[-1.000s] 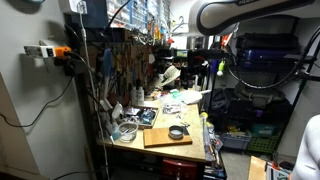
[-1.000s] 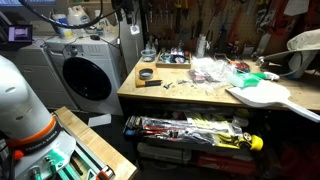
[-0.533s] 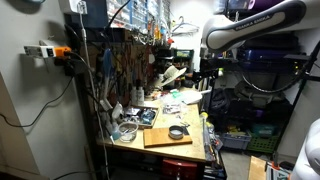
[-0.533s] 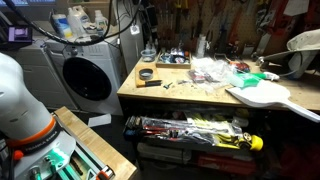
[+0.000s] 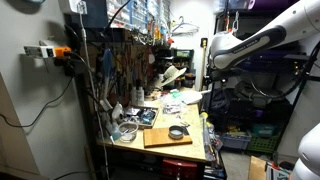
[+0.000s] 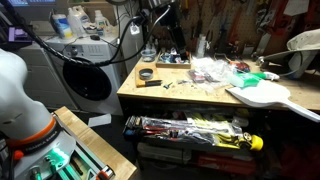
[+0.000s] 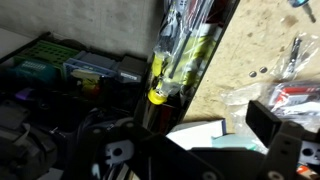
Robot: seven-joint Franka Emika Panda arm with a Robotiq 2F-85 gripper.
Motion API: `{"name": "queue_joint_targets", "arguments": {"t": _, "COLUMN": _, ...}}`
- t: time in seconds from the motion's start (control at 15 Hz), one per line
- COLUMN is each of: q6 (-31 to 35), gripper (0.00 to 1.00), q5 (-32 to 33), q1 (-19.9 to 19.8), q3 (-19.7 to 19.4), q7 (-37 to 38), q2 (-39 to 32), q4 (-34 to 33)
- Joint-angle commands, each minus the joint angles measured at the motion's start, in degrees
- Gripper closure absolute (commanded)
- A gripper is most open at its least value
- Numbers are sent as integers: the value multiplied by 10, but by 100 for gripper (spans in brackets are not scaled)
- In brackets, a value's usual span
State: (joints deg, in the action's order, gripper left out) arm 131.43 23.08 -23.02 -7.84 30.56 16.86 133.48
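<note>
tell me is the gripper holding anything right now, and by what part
Nothing is held. In the wrist view the gripper hangs open above the workbench edge, with no object between its fingers.

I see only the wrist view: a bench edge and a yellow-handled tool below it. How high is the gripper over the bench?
Observer: In an exterior view the gripper hangs well above the workbench and touches nothing.
Operator: Is any object on the bench part I do not see?
Observer: A black tape roll lies on a wooden board there.
Operator: What stands past the bench end?
Observer: A white washing machine stands right beside it.
</note>
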Motion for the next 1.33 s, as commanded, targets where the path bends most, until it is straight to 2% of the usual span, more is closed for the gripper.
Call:
{"name": "queue_joint_targets", "arguments": {"t": 0.0, "q6": 16, "gripper": 0, "q5": 8, "q1": -1, "q3": -12, "q7": 10, "q2": -13, "q4": -2}}
{"name": "queue_joint_targets", "arguments": {"t": 0.6, "q6": 23, "gripper": 0, "q5": 9, "q1": 2, "q3": -15, "q7": 11, "q2": -19, "q4": -6}}
{"name": "queue_joint_targets", "arguments": {"t": 0.73, "q6": 17, "gripper": 0, "q5": -11, "q1": 1, "q3": -23, "q7": 16, "q2": -59, "q4": -42}}
{"name": "queue_joint_targets", "arguments": {"t": 1.0, "q6": 53, "gripper": 0, "q5": -32, "q1": -2, "q3": -58, "q7": 1, "q2": -150, "q4": -94}}
{"name": "queue_joint_targets", "arguments": {"t": 1.27, "q6": 128, "gripper": 0, "q5": -66, "q1": -2, "q3": -98, "q7": -1, "q2": -261, "q4": -148}}
